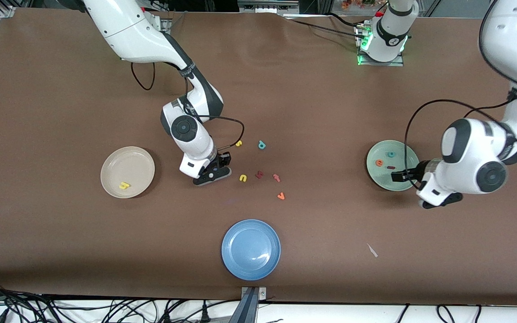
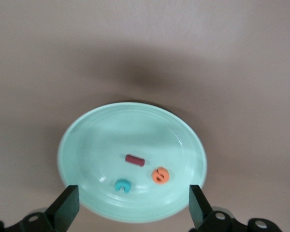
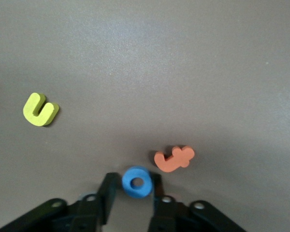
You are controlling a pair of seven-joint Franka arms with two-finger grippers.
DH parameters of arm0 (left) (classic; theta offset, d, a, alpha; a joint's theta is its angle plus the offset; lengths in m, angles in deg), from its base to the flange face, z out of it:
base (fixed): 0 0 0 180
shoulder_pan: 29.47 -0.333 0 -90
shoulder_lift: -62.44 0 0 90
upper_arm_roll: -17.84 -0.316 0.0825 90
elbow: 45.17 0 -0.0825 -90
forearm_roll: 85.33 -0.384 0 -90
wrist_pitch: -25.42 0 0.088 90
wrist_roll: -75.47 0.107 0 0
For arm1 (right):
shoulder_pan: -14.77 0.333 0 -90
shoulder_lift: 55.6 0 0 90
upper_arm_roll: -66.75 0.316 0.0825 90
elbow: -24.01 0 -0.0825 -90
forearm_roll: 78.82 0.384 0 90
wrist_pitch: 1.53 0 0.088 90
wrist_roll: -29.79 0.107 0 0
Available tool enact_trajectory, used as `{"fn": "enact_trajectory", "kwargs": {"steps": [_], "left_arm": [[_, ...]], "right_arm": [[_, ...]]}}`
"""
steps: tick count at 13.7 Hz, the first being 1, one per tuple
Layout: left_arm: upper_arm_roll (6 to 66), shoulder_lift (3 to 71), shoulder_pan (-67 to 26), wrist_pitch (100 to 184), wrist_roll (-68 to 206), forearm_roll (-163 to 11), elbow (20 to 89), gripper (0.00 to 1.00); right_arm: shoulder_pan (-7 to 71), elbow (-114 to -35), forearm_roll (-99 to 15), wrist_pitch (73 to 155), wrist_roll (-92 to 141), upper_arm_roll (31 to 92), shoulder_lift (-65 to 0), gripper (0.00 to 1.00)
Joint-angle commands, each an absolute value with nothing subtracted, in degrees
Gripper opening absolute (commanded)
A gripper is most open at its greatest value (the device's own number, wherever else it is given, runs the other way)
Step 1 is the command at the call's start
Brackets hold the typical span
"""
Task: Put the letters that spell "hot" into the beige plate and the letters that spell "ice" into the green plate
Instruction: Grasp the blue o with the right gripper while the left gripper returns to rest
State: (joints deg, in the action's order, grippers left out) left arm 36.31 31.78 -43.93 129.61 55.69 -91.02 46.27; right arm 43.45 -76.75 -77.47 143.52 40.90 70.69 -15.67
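Right gripper (image 3: 133, 193) is down at the table near the middle, between the beige plate (image 1: 139, 157) and the loose letters. Jaws closing on the blue o (image 3: 136, 182), one finger (image 3: 108, 193) on each side of the ring. The orange t (image 3: 174, 159) lies just beside the o in the right wrist view, apart from the fingers. From the front the arm hides both, so I can't place them there.

Left gripper (image 2: 131, 205) hangs over the edge of the green plate (image 1: 377, 175), jaws wide apart, nothing between them. In that plate: teal c (image 2: 122, 185), orange e (image 2: 160, 175), dark red i (image 2: 135, 160), all separate, none touching.

Beige plate sits toward the right arm's end, yellow h (image 1: 124, 185) in it close to the rim nearest the front camera.

Still on the table mid-way between the plates: yellow u (image 1: 243, 178), a dark red angular letter (image 1: 259, 174), a pinkish-red hooked letter (image 1: 276, 177), a teal p (image 1: 262, 145), a small yellow piece (image 1: 238, 143), and an orange piece (image 1: 281, 195), probably a v.

Blue plate (image 1: 236, 233) is nearest the front camera
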Motion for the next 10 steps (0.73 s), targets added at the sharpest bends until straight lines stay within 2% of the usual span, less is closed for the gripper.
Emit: {"fn": "enact_trajectory", "kwargs": {"steps": [1, 3, 6, 10], "left_arm": [[39.0, 33.7, -43.7, 117.6, 56.1, -91.8, 35.2, 1.00], [39.7, 34.5, -43.5, 112.9, 56.1, -91.7, 28.7, 1.00], [40.9, 39.7, -43.5, 112.3, 56.3, -91.8, 26.5, 1.00], [41.3, 43.0, -43.4, 112.3, 59.0, -91.7, 25.4, 1.00]], "right_arm": [[43.6, -76.1, -77.6, 143.8, 41.0, 71.0, -14.8, 0.15], [43.6, -76.1, -77.6, 143.7, 40.8, 71.0, -14.8, 0.13], [43.0, -76.3, -77.6, 142.3, 38.6, 70.9, -16.8, 0.12], [36.7, -76.8, -77.3, 129.6, 28.9, 70.9, -24.0, 0.11]]}}
